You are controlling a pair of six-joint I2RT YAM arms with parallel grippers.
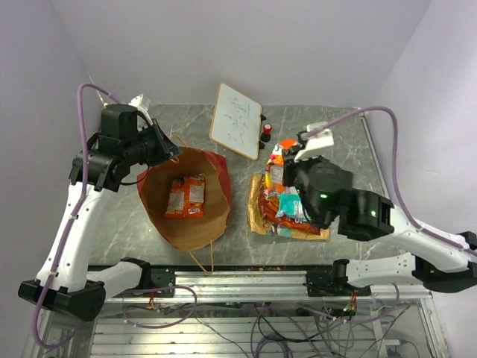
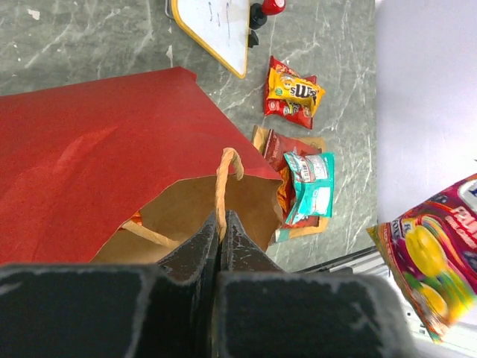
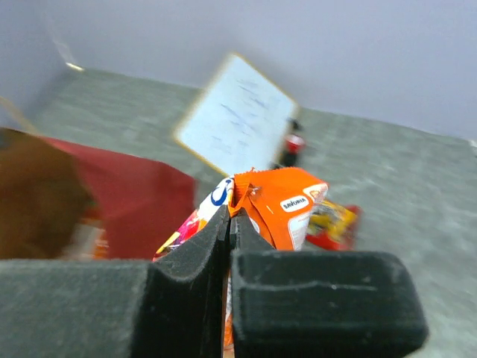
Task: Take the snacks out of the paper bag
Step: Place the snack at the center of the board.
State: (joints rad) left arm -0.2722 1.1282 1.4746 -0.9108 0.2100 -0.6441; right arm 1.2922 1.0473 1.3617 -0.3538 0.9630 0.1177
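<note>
Bag (image 1: pixel 203 225) gapes open, red outside (kraft-brown inside), holding orange packets (image 1: pixel 185 197).

A grey-green marbled stone tabletop (image 1: pixel 186 119) sits in a narrow alcove of plain pale lilac walls (image 1: pixel 238 45), which close it in on the far, left and right sides. A ribbed silver aluminium rail (image 1: pixel 246 282) runs along its near edge. The light is soft and even.

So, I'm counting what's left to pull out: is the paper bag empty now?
No, the top view shows orange packets lying on the bottom inside the open paper bag.
</note>
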